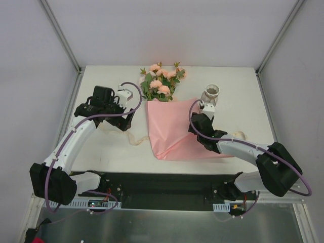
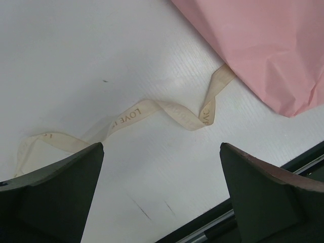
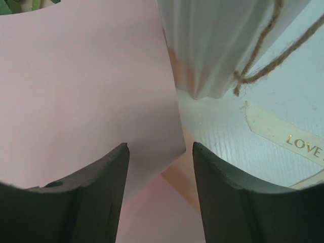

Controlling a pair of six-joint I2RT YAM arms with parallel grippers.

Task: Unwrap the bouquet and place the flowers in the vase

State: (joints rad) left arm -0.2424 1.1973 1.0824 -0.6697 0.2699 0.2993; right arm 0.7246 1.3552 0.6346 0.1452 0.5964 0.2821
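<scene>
The bouquet lies mid-table with its ribbon off. Its peach-pink flowers (image 1: 161, 83) with green leaves stick out from the far end of the salmon-pink paper (image 1: 174, 129). The whitish ribbed vase (image 1: 211, 94) stands upright just right of the paper's far right corner. My right gripper (image 1: 200, 114) is low at that corner. In the right wrist view it (image 3: 160, 147) is open, a lifted flap of the paper (image 3: 86, 86) reaching between its fingers, with the vase (image 3: 212, 40) close ahead. My left gripper (image 1: 125, 120) hovers left of the paper, open (image 2: 162, 147) and empty.
A cream ribbon (image 2: 152, 109) printed LOVE snakes across the table from the paper's near left corner (image 2: 268, 45). Another ribbon piece (image 3: 283, 134) lies right of the vase, which has jute twine (image 3: 263, 50) hanging on it. The table's black front rail (image 1: 162, 185) runs along the near edge.
</scene>
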